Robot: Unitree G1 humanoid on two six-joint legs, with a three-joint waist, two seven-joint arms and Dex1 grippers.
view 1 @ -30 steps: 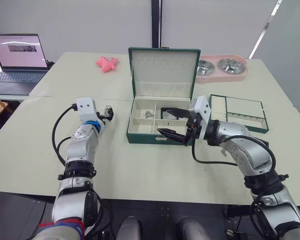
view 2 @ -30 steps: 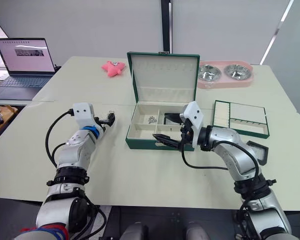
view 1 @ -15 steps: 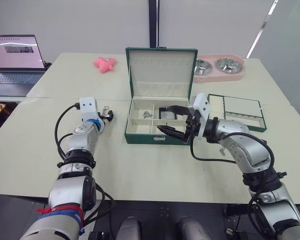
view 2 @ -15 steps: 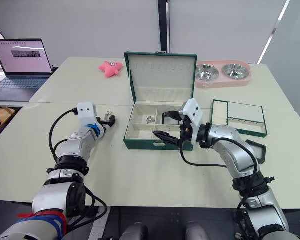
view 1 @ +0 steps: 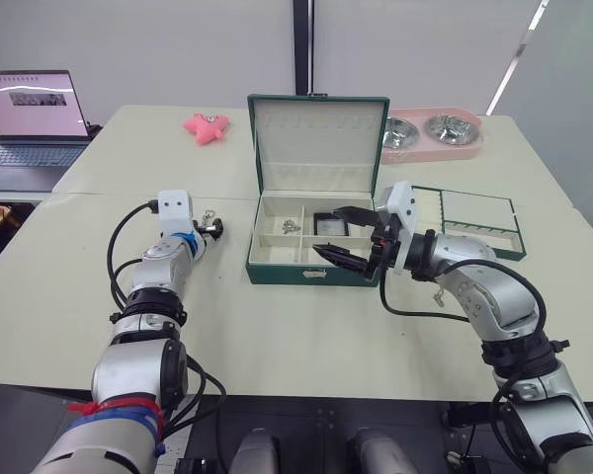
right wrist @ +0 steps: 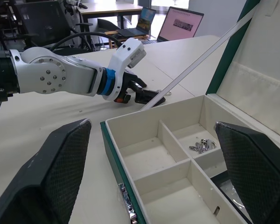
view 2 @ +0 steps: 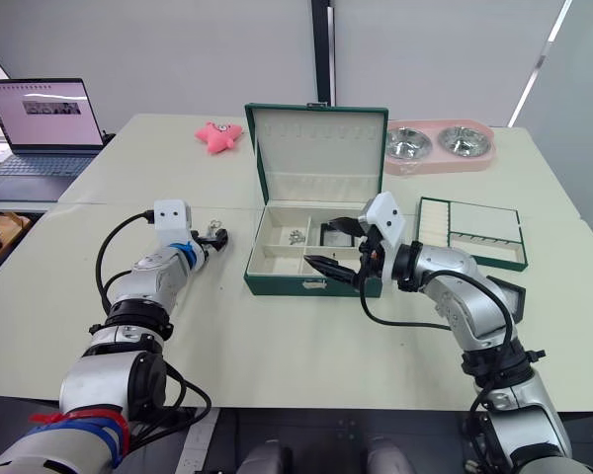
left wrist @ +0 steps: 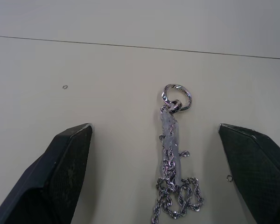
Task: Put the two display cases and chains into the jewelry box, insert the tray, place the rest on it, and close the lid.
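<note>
The jewelry box (view 1: 277,265) stands open at mid-table, its lid (view 1: 321,138) upright. Inside lie a small heap of chains (view 1: 295,226) and one display case (view 1: 328,226). My right gripper (view 1: 341,235) hovers open over the box's front right part, nothing between its fingers. Another display case (view 2: 505,295) lies on the table beside my right elbow. The tray (view 1: 469,219) rests to the right of the box. Left of the box, my left gripper (left wrist: 155,128) is open and low over the table, with a silver chain (left wrist: 173,158) lying between its fingers.
A laptop (view 1: 30,114) sits at the far left. A pink star toy (view 1: 208,126) lies behind the box on the left, and a pink double-bowl tray (view 1: 430,133) behind it on the right. Two tiny metal rings (left wrist: 65,87) lie near the chain.
The camera has shifted slightly. My left gripper has settled lower around the chain on the table. The right gripper stays open over the box, almost still.
</note>
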